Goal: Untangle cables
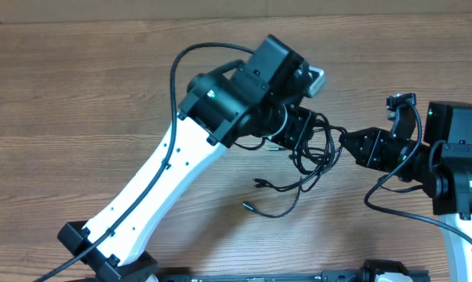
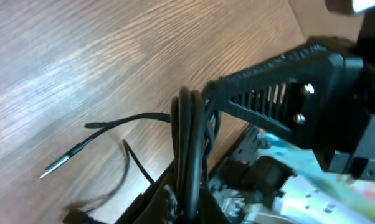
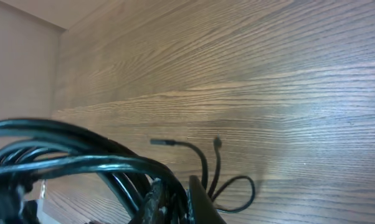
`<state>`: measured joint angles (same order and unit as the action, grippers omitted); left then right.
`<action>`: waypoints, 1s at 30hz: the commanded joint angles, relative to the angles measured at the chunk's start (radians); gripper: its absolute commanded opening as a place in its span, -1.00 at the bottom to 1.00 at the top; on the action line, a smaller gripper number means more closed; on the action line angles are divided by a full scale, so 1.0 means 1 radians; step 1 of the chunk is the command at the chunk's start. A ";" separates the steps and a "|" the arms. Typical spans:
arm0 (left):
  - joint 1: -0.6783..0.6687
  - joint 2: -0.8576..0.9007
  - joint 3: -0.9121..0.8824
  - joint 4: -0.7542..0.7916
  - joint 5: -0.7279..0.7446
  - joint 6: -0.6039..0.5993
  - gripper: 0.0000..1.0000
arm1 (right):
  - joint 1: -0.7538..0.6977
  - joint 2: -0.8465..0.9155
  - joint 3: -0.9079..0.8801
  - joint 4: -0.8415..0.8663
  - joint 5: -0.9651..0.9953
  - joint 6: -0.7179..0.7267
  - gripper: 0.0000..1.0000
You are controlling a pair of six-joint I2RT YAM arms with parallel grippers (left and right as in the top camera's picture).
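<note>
From overhead, we see the cables (image 1: 318,149) bunched in a small tangle right of the table's centre, held off the wood between the two arms. The left gripper (image 1: 299,131) meets the tangle from the left, mostly hidden under its own wrist. The right gripper (image 1: 347,141) reaches in from the right with its jaws drawn together to a point on the cords. Two loose strands trail toward the near edge and end in the air above bare wood. The table (image 1: 79,94) lies open across its whole left and far side. The near edge is crowded by the arm bases.

In the left wrist view, the cables (image 2: 187,143) rise as a tight bundle out of the left gripper, which is clamped around them. One of the right gripper's fingers (image 2: 268,93) presses against the bundle from the right. A strand with a thin plug tip (image 2: 53,167) hangs in the air to the left, with open wood beyond it.

In the right wrist view, the cables (image 3: 81,158) sweep in from the left and run into the right gripper (image 3: 175,199), clenched on them at the bottom. Two cable ends and a small loop hang above the wood just past it. The table's left edge meets a pale surface (image 3: 19,56), and everything to the right is free wood.
</note>
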<state>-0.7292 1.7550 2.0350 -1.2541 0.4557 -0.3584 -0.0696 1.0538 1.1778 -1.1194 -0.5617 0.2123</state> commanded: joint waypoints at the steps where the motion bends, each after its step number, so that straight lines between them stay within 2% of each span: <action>1: 0.083 -0.042 0.015 -0.021 0.006 -0.137 -0.91 | -0.028 0.016 0.000 -0.018 0.247 0.047 -0.92; 7: 0.096 -0.042 0.016 -0.021 0.008 -0.158 -0.91 | -0.028 0.016 0.000 -0.045 0.226 0.106 -0.92; 9: 0.093 -0.042 0.015 -0.024 0.017 -0.069 -0.91 | -0.028 0.016 0.000 -0.033 0.193 0.038 -0.86; 10: 0.091 -0.042 0.015 -0.033 0.018 -0.027 -0.92 | -0.028 0.016 0.000 -0.027 0.156 -0.036 -0.53; 11: 0.089 -0.042 0.016 -0.042 0.018 0.006 -0.92 | -0.028 0.016 0.000 -0.022 0.119 -0.102 -0.35; 12: 0.087 -0.042 0.015 -0.056 0.018 0.066 -0.91 | -0.028 0.016 0.000 -0.019 0.038 -0.240 0.04; 14: 0.085 -0.042 0.015 -0.077 0.018 0.151 -0.92 | -0.028 0.016 0.000 -0.020 -0.078 -0.392 0.20; 16: 0.085 -0.042 0.016 -0.108 0.031 0.250 -0.92 | -0.028 0.016 0.000 -0.019 -0.161 -0.479 0.25; 18: 0.085 -0.042 0.015 -0.137 0.121 0.364 -0.91 | -0.028 0.016 0.000 -0.020 -0.240 -0.554 0.30; 21: 0.083 -0.042 0.015 -0.139 0.253 0.490 -0.92 | -0.028 0.016 0.000 -0.043 -0.373 -0.702 0.30; 23: 0.080 -0.042 0.015 -0.133 0.257 0.489 -0.92 | -0.028 0.016 0.000 -0.077 -0.418 -0.769 0.30; 25: 0.080 -0.042 0.015 -0.127 0.289 0.494 -0.92 | -0.028 0.016 0.000 -0.087 -0.417 -0.772 0.29; 26: 0.080 -0.042 0.015 -0.122 0.294 0.494 -0.91 | -0.028 0.016 0.000 -0.089 -0.417 -0.772 0.22; 27: 0.080 -0.042 0.015 -0.118 0.293 0.494 -0.91 | -0.028 0.016 0.000 -0.088 -0.417 -0.772 0.07; 28: 0.080 -0.042 0.015 -0.111 0.293 0.493 -0.92 | -0.028 0.016 0.000 -0.087 -0.417 -0.771 -0.33; 29: 0.080 -0.042 0.015 -0.107 0.293 0.490 -0.92 | -0.028 0.016 0.000 -0.087 -0.417 -0.771 -0.50; 30: 0.080 -0.042 0.015 -0.106 0.292 0.479 -0.92 | -0.028 0.016 0.000 -0.087 -0.417 -0.771 -0.58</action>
<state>-0.6418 1.7458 2.0354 -1.3678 0.7055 0.1078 -0.0967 1.0729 1.1778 -1.2060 -0.9531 -0.5404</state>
